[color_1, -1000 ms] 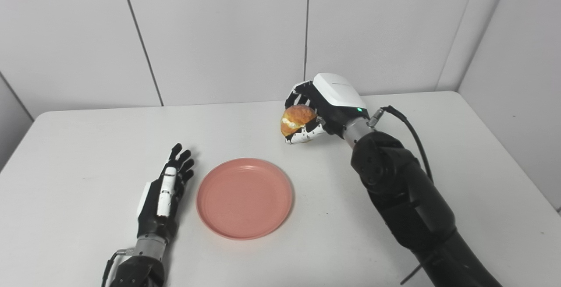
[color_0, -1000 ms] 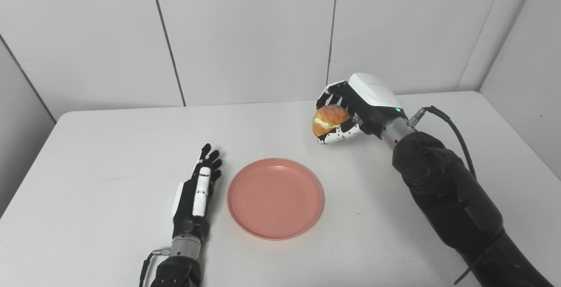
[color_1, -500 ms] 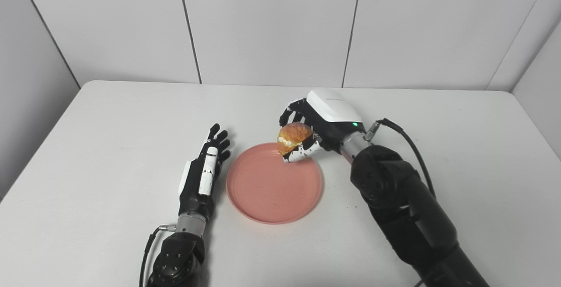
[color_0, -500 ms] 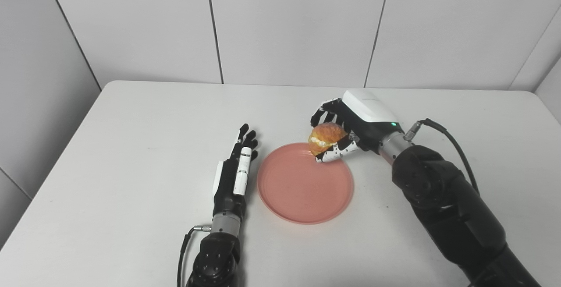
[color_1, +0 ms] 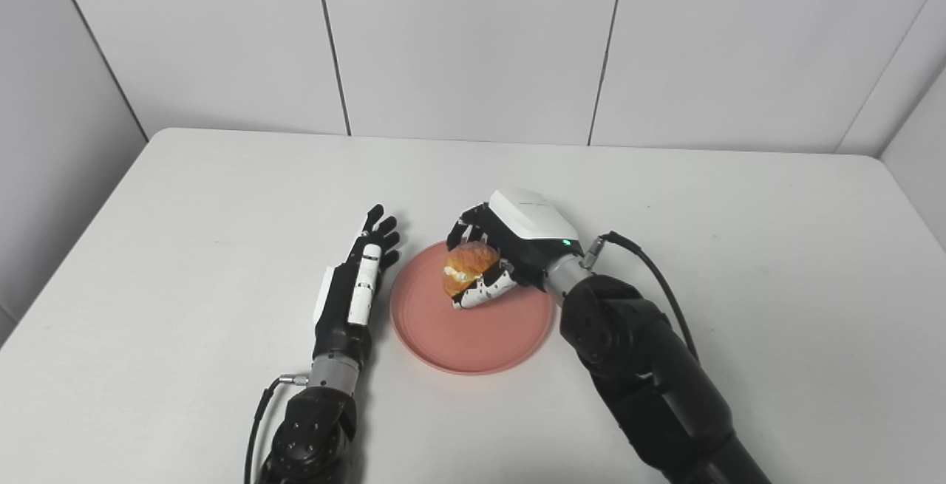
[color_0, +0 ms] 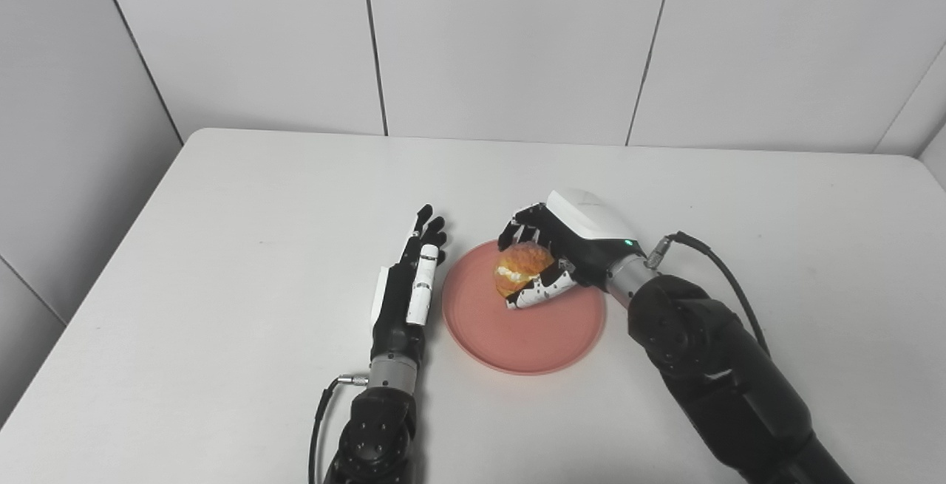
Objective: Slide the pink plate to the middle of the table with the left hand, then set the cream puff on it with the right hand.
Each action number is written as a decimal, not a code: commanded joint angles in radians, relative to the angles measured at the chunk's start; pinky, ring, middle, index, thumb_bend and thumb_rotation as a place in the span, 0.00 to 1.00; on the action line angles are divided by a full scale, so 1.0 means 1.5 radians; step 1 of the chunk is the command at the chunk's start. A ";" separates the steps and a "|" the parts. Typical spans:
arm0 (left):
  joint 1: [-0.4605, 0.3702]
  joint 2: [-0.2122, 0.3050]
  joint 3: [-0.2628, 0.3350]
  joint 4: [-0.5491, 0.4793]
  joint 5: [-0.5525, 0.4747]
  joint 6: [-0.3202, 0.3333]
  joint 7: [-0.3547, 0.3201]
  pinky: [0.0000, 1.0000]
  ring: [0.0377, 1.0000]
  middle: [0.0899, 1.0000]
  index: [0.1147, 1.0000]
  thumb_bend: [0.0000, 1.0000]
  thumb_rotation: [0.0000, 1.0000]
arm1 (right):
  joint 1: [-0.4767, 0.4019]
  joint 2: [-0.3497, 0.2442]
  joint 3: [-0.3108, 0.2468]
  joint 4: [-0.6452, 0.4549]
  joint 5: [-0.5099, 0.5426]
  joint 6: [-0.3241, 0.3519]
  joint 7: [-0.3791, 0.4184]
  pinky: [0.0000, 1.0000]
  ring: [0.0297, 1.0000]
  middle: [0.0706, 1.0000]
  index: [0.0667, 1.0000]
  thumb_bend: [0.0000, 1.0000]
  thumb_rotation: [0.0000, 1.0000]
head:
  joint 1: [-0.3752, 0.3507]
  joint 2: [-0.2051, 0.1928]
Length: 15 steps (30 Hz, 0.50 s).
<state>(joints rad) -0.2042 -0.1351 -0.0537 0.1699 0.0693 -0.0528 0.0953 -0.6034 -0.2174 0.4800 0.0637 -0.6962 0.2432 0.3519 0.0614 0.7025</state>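
The pink plate (color_0: pixel 532 336) lies on the white table near its middle. My right hand (color_0: pixel 562 255) is shut on the golden cream puff (color_0: pixel 521 277) and holds it over the far part of the plate, low above it. Whether the puff touches the plate I cannot tell. My left hand (color_0: pixel 410 284) lies flat and open on the table just left of the plate's rim, fingers pointing away from me and holding nothing. The same scene shows in the right eye view, with the cream puff (color_1: pixel 465 266) over the plate (color_1: pixel 473 343).
The white table (color_0: pixel 222 247) is ringed by grey wall panels at the back and left. Its left edge and back left corner are in view. A black cable (color_0: pixel 709 255) loops from my right wrist.
The camera has shifted. My right hand has carried the cream puff from beyond the plate's far right rim to over the plate and lower. My left hand has stayed beside the plate.
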 commanded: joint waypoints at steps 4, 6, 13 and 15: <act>0.027 -0.020 -0.013 0.007 -0.004 0.037 -0.006 0.91 0.91 0.92 0.92 0.43 1.00 | -0.024 0.013 0.003 0.012 -0.003 -0.036 -0.020 0.37 0.37 0.46 0.51 0.51 0.00 | -0.001 0.005; 0.027 -0.021 -0.013 0.002 -0.004 0.042 -0.005 0.91 0.91 0.92 0.91 0.43 1.00 | -0.022 0.015 0.004 0.020 -0.004 -0.044 -0.026 0.36 0.37 0.46 0.51 0.51 0.00 | -0.001 0.007; 0.028 -0.019 -0.015 -0.002 0.002 0.046 -0.005 0.90 0.91 0.92 0.92 0.43 1.00 | -0.018 0.017 0.012 0.040 -0.007 -0.054 -0.036 0.38 0.37 0.46 0.49 0.51 0.00 | -0.002 0.010; 0.028 -0.020 -0.014 -0.004 0.000 0.049 -0.006 0.90 0.91 0.92 0.92 0.43 1.00 | -0.017 0.016 0.015 0.041 -0.010 -0.053 -0.035 0.38 0.37 0.46 0.50 0.51 0.00 | -0.002 0.011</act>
<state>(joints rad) -0.1978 -0.1407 -0.0550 0.1524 0.0700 -0.0353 0.0961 -0.6007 -0.2002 0.5053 0.1382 -0.7028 0.2087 0.3268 0.0583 0.7179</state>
